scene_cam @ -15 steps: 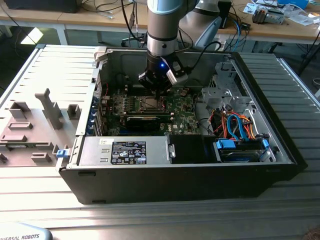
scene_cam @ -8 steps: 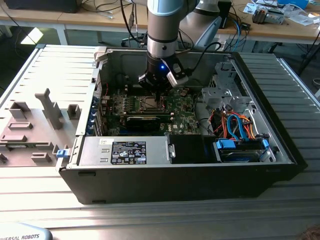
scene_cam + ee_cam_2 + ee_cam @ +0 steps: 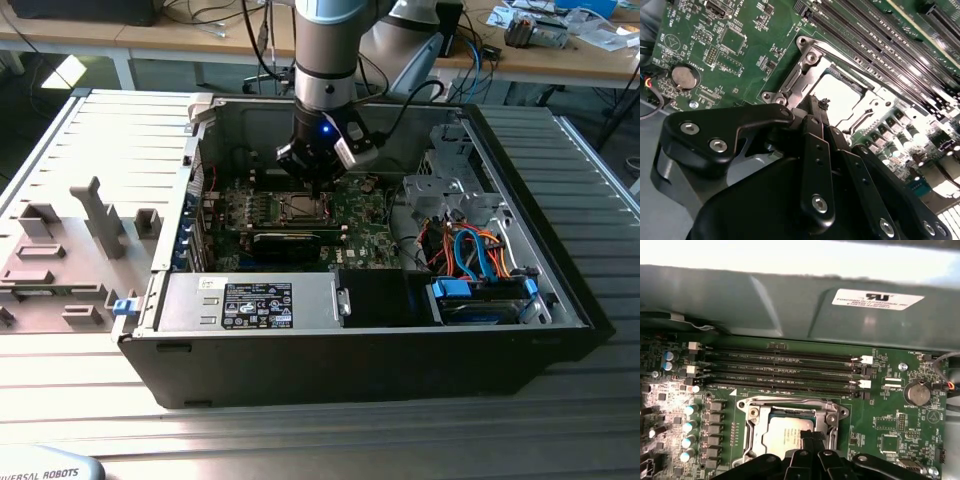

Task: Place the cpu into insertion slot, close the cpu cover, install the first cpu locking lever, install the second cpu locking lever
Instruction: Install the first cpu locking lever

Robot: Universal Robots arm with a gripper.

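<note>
The cpu (image 3: pixel 782 432) (image 3: pixel 842 95) lies flat in the insertion slot (image 3: pixel 751 412) on the green motherboard, its silvery top showing. The cpu cover (image 3: pixel 832 417) (image 3: pixel 807 62) lies down around it, with the chip showing through its square window. My gripper (image 3: pixel 810 437) (image 3: pixel 821 104) stands shut, its black fingertips together just over one edge of the chip with nothing seen between them. In the exterior view the gripper (image 3: pixel 318 188) hangs straight down inside the open computer case, right above the insertion slot (image 3: pixel 300 208). I cannot make out the locking levers.
Long black memory slots (image 3: pixel 780 372) run beside the socket, and a coin battery (image 3: pixel 918 392) sits further off. A black card (image 3: pixel 287 243), a power supply (image 3: pixel 250 300) and a drive bay with coloured cables (image 3: pixel 480 260) fill the case, with walls all round.
</note>
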